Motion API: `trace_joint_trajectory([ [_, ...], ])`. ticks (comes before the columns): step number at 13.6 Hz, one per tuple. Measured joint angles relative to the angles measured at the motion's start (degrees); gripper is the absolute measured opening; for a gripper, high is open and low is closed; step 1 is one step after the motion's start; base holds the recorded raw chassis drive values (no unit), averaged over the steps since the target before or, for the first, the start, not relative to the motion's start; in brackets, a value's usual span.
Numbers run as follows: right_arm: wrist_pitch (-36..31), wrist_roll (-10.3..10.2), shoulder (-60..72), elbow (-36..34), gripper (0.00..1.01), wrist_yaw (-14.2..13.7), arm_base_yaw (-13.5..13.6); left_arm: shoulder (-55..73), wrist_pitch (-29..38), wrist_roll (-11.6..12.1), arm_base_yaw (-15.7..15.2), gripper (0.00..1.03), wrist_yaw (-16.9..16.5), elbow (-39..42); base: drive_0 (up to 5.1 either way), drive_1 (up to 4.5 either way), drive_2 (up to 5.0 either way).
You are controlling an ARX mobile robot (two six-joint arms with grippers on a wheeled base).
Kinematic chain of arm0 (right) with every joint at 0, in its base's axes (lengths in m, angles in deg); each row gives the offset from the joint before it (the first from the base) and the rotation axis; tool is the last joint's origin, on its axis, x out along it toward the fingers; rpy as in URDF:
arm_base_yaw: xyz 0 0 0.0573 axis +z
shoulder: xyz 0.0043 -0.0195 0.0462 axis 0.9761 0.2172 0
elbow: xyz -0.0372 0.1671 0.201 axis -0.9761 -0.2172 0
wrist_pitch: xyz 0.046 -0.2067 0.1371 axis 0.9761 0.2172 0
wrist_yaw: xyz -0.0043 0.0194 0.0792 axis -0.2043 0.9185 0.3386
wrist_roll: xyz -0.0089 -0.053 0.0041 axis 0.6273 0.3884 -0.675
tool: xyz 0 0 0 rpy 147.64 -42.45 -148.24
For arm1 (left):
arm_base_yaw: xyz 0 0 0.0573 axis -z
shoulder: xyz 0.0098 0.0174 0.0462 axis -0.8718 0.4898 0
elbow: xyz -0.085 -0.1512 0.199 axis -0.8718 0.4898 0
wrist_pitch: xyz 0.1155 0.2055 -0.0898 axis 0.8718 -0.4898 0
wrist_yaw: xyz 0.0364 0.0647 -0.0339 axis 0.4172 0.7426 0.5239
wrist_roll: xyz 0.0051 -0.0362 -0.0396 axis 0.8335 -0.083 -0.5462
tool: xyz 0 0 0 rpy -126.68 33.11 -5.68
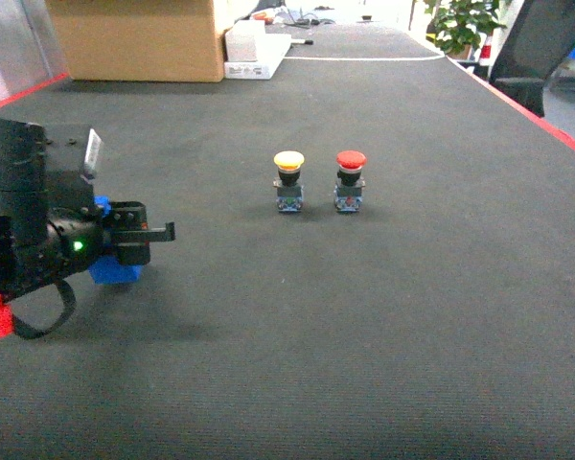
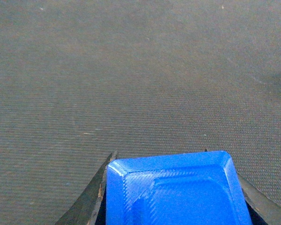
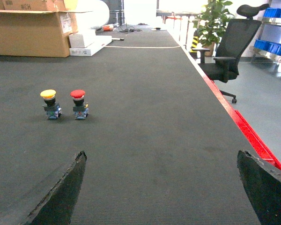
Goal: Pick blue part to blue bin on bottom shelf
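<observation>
The blue part (image 2: 178,192) is a blue plastic piece with bevelled edges that fills the gap between my left gripper's fingers (image 2: 96,197). My left gripper (image 2: 159,153) is shut on it, low over the dark mat. In the head view this gripper (image 1: 134,244) is at the far left, with the blue part (image 1: 115,272) showing under it. My right gripper (image 3: 161,154) stands open over bare mat with nothing between its fingers; it does not show in the head view. Blue bins (image 3: 267,44) sit on a rack at the far right; I cannot tell which level is the bottom shelf.
A yellow push button (image 1: 288,180) and a red push button (image 1: 350,179) stand upright side by side mid-table. A cardboard box (image 1: 139,38) and a white box (image 1: 254,53) are at the back left. The table's red edge (image 3: 253,136) runs along the right, with an office chair (image 3: 227,49) beyond it.
</observation>
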Motion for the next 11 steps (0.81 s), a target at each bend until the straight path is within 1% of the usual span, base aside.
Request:
trace_joint_trajectory([
  [2,0.0,0.0,0.0,0.0,0.98,0.0,0.0,-8.9,4.2,-0.9,-1.0,0.44,-1.1,8.0,0.0,0.00,0.0],
  [3,0.0,0.0,0.0,0.0,0.98,0.0,0.0,-16.0,4.3,-0.9,-1.4,0.44,-1.5,13.0,0.0,0.00,0.0],
  [4,0.0,0.0,0.0,0.0,0.98,0.0,0.0,-23.0,3.7,-0.4,-1.6,0.44,-1.7,17.1,0.0,0.00,0.0],
  [5,0.0,0.0,0.0,0.0,0.98,0.0,0.0,-30.4,0.7,0.5,-1.5,0.44,-2.3,20.4,0.0,0.00,0.0],
  [6,0.0,0.0,0.0,0.0,0.98,0.0,0.0,-37.7,-1.9,1.4,-1.5,0.44,-2.1,23.3,0.0,0.00,0.0],
  [7,0.0,0.0,0.0,0.0,0.98,0.0,0.0,-45.1,-5.5,1.6,-1.2,0.44,-1.3,25.7,0.0,0.00,0.0],
  [9,0.0,0.0,0.0,0.0,0.98,0.0,0.0,-60.6,-14.4,1.9,1.1,0.44,2.2,30.6,0.0,0.00,0.0],
  [11,0.0,0.0,0.0,0.0,0.98,0.0,0.0,-75.5,-23.8,1.9,5.0,0.44,6.0,34.6,0.0,0.00,0.0],
])
